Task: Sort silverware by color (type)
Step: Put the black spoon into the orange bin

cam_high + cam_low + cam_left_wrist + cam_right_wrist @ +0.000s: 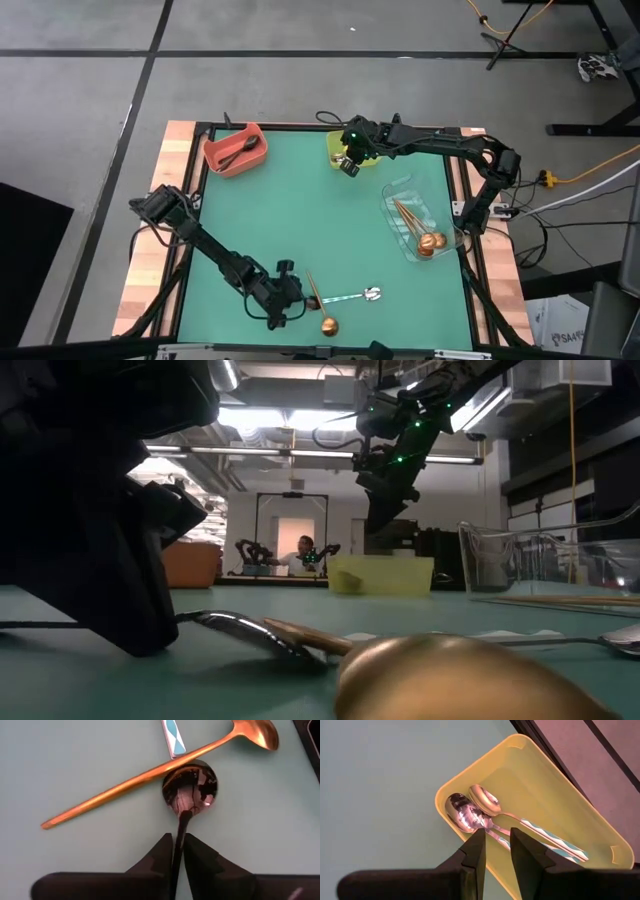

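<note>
My left gripper [178, 837] sits near the table's near edge [290, 300], shut on a black spoon [190, 785]. A copper-gold spoon [150, 770] lies with its handle across the far rim of the black bowl, its round bowl toward the near edge [329, 326]. A silver spoon [355, 296] lies flat beside them. My right gripper [496, 837] hovers over the yellow-green bin [352, 150], open by a narrow gap and touching nothing. Three silver spoons [470, 815] lie inside that bin. My left gripper pinches the black spoon's handle [178, 851] between its two fingers, a little behind the bowl. The fingers lie along the handle, coming in low from the table's left side. The bowl [190, 787] rests on the table, under the copper-gold spoon's handle.
The red bin [235, 152] at the far left corner holds a black spoon. The clear bin [415, 220] by the right edge holds copper-gold spoons. The green mat between the bins is bare. A black frame edges the table.
</note>
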### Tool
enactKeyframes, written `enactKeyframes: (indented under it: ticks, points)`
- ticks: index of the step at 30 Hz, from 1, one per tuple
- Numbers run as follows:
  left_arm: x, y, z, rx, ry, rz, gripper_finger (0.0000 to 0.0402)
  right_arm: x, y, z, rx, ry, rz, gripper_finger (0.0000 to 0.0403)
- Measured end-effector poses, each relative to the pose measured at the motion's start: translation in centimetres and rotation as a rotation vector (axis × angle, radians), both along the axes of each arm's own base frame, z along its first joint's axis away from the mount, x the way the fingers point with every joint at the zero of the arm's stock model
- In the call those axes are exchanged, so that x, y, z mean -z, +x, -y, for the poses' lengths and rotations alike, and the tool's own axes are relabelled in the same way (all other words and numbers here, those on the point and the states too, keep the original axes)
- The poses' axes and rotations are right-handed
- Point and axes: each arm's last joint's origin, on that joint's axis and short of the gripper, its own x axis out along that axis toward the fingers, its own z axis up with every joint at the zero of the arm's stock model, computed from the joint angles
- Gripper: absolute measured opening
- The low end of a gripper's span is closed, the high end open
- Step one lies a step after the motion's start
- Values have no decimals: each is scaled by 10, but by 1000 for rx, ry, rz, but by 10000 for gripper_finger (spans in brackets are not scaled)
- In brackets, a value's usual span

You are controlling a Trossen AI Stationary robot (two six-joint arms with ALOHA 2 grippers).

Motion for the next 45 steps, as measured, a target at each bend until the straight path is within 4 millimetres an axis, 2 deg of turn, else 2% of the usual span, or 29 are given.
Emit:
enactKeyframes:
  ticks: [5, 11, 16, 26, 36, 45]
  points:
    - [-2, -1, -1, 1, 0, -5, 9, 0, 0, 0, 1, 0, 0, 81]
    - [-16, -10, -7, 8, 24, -61, 11, 0, 0, 0, 0, 0, 0, 81]
    - [-35, -19, -13, -9, 30, -83, 11, 0, 0, 0, 1, 0, 0, 81]
    - [-85, -37, -31, -71, 61, -18, 11, 0, 0, 0, 0, 0, 0, 81]
    - [-135, -55, -69, -214, 124, 95, 11, 0, 0, 0, 0, 0, 0, 81]
    - [-164, -77, -118, -355, 190, 79, 11, 0, 0, -1, 44, 28, 19, 81]
